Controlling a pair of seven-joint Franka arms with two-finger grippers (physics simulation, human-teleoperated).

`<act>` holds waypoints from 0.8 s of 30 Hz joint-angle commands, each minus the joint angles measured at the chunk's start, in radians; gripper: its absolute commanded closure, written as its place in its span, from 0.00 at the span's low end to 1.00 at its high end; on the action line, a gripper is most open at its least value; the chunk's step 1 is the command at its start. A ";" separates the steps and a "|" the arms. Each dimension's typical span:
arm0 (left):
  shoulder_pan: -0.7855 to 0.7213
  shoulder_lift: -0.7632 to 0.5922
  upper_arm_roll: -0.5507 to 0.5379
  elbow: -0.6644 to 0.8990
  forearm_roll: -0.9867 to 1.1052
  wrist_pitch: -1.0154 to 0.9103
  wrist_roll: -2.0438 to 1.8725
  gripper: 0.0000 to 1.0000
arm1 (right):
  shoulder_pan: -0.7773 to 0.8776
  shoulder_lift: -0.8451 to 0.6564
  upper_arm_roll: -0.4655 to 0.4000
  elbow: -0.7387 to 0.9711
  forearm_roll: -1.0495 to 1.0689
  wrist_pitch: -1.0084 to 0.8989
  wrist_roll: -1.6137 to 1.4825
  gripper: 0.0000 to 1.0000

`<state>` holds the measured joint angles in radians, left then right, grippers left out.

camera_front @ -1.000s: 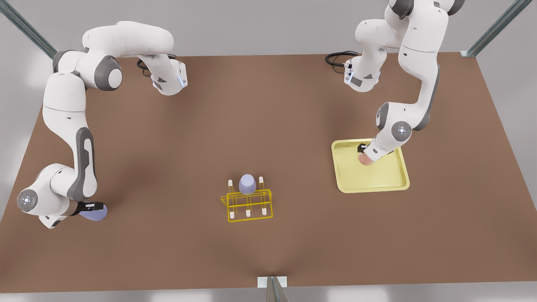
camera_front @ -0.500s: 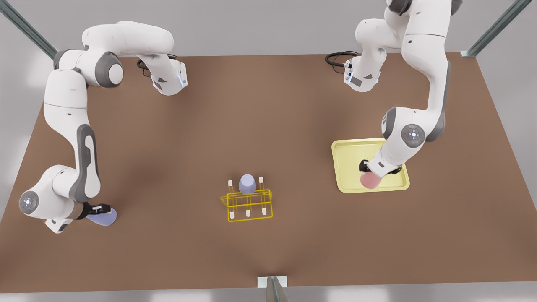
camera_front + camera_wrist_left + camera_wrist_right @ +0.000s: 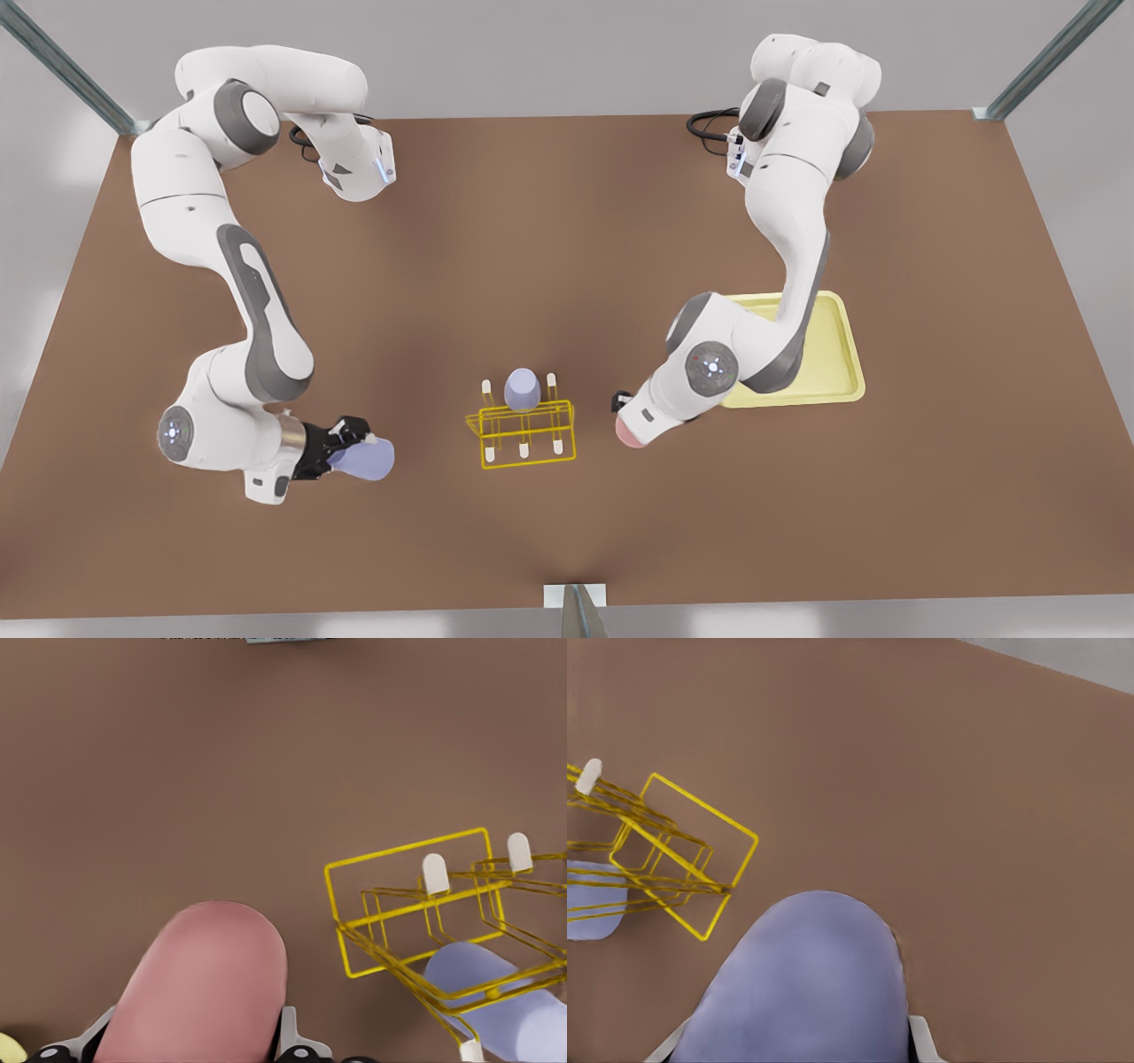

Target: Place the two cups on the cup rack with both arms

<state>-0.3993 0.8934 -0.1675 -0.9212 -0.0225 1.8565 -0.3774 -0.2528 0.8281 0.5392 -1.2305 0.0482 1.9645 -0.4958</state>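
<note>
Right gripper (image 3: 341, 450), front view's left: clamped on lavender cup (image 3: 363, 461) above the table (image 3: 567, 248). Left gripper (image 3: 625, 416): clamped on pink cup (image 3: 631, 431), beside cup rack (image 3: 524, 432). Rack carries another lavender cup (image 3: 522, 389). Beyond: yellow tray (image 3: 837, 354).

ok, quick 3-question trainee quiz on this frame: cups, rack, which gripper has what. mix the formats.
1. True or false: the left gripper is shut on the pink cup.
2. Multiple choice: where is the lavender cup held by the right gripper?
A. on the yellow tray
B. above the table on the front view's left of the cup rack
C. seated on a peg
3. Fill in: the second lavender cup sits upside down on the ____.

Key
1. True. The pink cup shows between that gripper's fingers in the left wrist view.
2. B. The yellow tray lies on the front view's right of the rack, and the table is under both carried cups.
3. cup rack
</note>
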 commanded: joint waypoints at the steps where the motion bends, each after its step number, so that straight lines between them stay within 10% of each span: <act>1: -0.013 0.013 0.000 0.036 -0.033 0.050 -0.452 0.18 | 0.006 0.008 0.042 0.005 -0.014 0.005 0.026 0.47; 15: -0.136 0.121 0.003 0.176 -0.106 0.228 -0.577 0.18 | 0.170 0.042 0.077 0.095 0.033 0.102 0.030 0.47; 17: -0.142 0.125 0.005 0.176 -0.106 0.230 -0.574 0.00 | 0.193 0.055 0.077 0.095 0.032 0.108 0.028 0.47; 24: -0.159 0.160 0.019 0.174 -0.106 0.282 -0.575 0.00 | 0.194 0.055 0.074 0.078 0.019 0.099 0.016 0.47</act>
<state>-0.5545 1.0530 -0.1498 -0.7464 -0.0956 2.1027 -0.8440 -0.0592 0.8857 0.6133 -1.1504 0.0875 2.0634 -0.5055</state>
